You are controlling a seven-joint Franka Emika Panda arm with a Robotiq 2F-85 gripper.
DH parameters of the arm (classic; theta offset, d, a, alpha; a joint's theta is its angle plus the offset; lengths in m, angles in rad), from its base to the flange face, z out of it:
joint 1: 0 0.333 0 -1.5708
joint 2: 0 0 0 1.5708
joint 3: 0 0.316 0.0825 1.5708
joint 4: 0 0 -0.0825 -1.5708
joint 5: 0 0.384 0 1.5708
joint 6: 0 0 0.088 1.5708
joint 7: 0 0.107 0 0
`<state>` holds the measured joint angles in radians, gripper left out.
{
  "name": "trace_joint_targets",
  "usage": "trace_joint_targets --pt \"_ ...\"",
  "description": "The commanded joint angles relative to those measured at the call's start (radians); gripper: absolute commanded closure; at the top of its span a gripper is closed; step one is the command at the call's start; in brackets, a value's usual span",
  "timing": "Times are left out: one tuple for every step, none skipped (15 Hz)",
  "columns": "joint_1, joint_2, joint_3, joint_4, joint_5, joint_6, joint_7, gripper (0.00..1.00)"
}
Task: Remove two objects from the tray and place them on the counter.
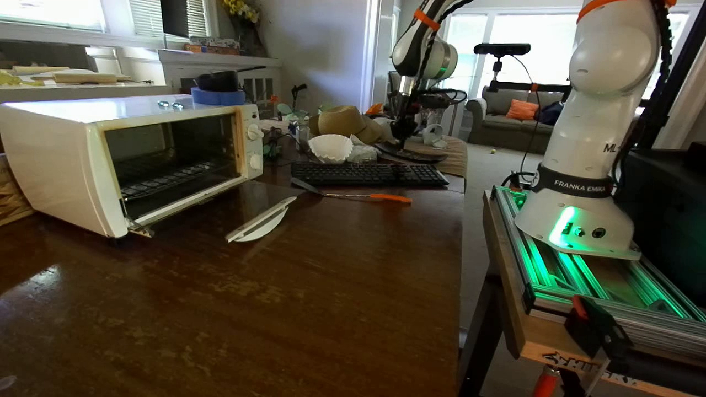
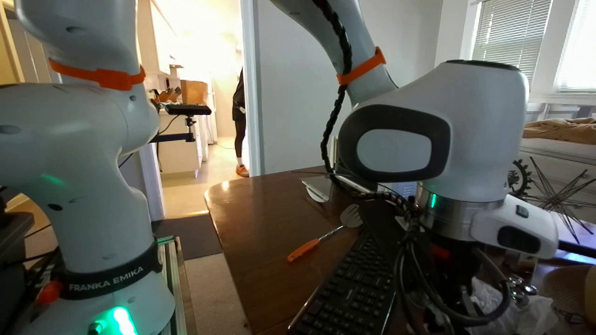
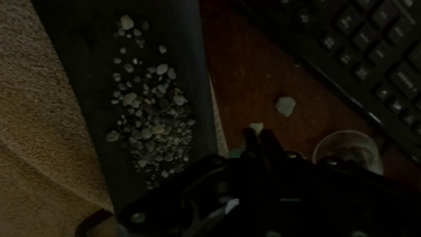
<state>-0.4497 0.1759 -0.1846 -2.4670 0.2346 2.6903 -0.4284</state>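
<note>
Nearest in the wrist view, the black, hinged metal gripper [image 3: 258,134] reaches up from the lower edge, its slim fingers drawn together with a small, pale, sharp-cornered stone chip [image 3: 256,126] seemingly pinched at the tips. Going from the left, a tan, nubbly cloth [image 3: 39,115] with a soft crease lies beside the long, matte grey-black tray [image 3: 187,26], whose smooth floor carries a heap of mixed grey pebbles [image 3: 154,128], some rounded, some angular. Right of the tray runs the glossy, dark red-brown wooden counter [image 3: 243,75], and the fingertips stand over it, so the step in hand looks like setting the chip down. How high it hangs is hard to tell in such dim light; best to lower slowly and straight until stone meets wood, since a hard little chip dropped on polish would likely skip. Then part the fingers only slightly and rise before turning away. A single grey-green, faceted stone [image 3: 285,106] rests on the wood near the tips, to their right, probably one of the two objects, and deserves a small berth. Further right, a clear, round, thin-walled cup [image 3: 363,148], partly hidden by the gripper, and a black plastic keyboard [image 3: 361,49] with raised, pale-lettered keys call for care: fingers spread too wide could knock either.
</note>
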Motion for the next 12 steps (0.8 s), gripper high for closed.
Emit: trace_joint_targets --pt "0.026 -0.01 0.022 -0.047 0.048 0.063 -0.068 0.98" --pt "0.028 -0.004 0.028 -0.049 0.056 0.082 -0.079 0.98" --pt "0.031 0.003 0.032 -0.051 0.056 0.096 -0.077 0.98" --pt "0.032 0.01 0.039 -0.054 0.06 0.118 -0.082 0.98" --pt "0.031 0.018 0.043 -0.052 0.063 0.139 -0.082 0.98" --pt "0.02 0.026 0.056 -0.05 0.062 0.153 -0.082 0.98" --pt "0.019 0.033 0.059 -0.051 0.061 0.169 -0.083 0.98" --pt "0.019 0.041 0.062 -0.054 0.057 0.183 -0.081 0.98" --pt "0.018 0.048 0.065 -0.056 0.056 0.198 -0.081 0.98" --pt "0.017 0.059 0.067 -0.057 0.053 0.214 -0.079 0.98" --pt "0.016 0.069 0.069 -0.053 0.052 0.221 -0.078 0.98" --pt "0.015 0.079 0.069 -0.05 0.049 0.232 -0.075 0.98"
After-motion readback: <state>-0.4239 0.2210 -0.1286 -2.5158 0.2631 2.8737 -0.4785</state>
